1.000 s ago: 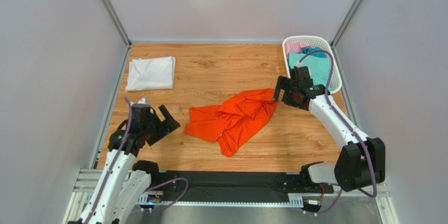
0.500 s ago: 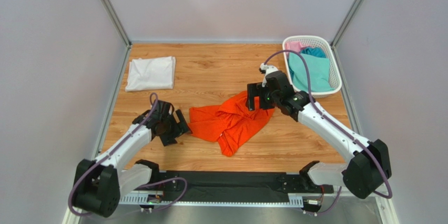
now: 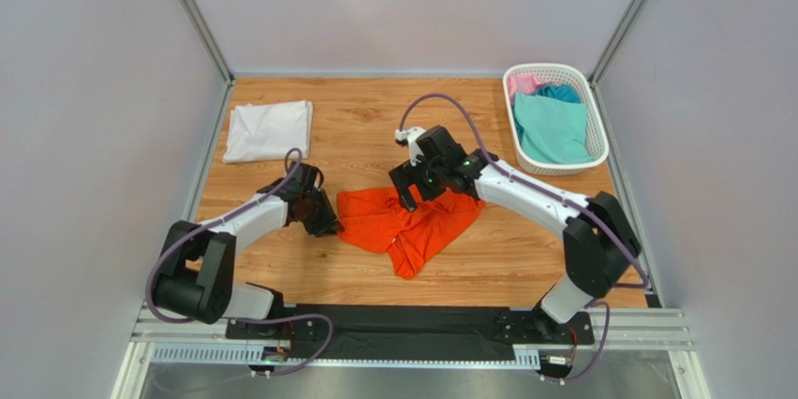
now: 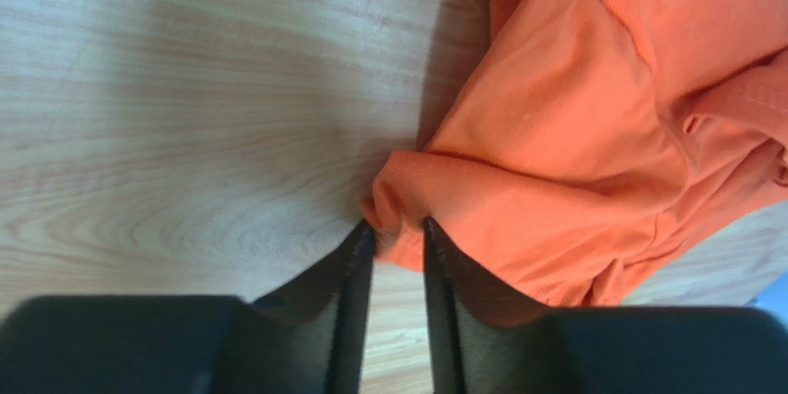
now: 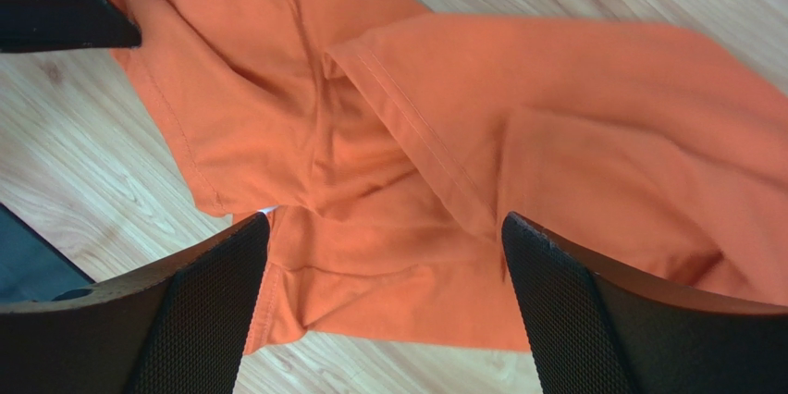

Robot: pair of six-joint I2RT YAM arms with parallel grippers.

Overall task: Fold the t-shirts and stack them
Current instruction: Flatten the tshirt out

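**Orange Tee Pinched at One Edge, Wide Claw Overhead**

Crumpled at mid-board on the pale, wood-grain tabletop (image 3: 375,118): the orange t-shirt (image 3: 412,216). Soft matte knit, bunched into ridges and overlapping flaps. A double-stitched hem running across one flap, a ribbed band showing at another.

At the shirt's left edge, low over the wood: the left gripper (image 4: 398,227). Closed on a rounded fold of the cloth, the narrow gap between its smooth black fingers (image 4: 356,264) filled with orange. Fabric puckered just above the tips.

Over the shirt's far middle: the right gripper (image 5: 386,220). Spread wide and holding nothing, with dimpled black rubber pads (image 5: 203,311) flanking the creased fabric below.

Well off to the far left of the orange t-shirt: the white t-shirt (image 3: 269,130), folded into a flat, tidy rectangle with soft edges.

Well off to the far right of the orange t-shirt: the basket (image 3: 553,68). White plastic lattice, oblong with rounded corners. Inside, a teal t-shirt (image 3: 553,127) spread broadly across the nearer part. Wadded at the farther end, a pink t-shirt (image 3: 523,83) and a blue t-shirt (image 3: 560,93).
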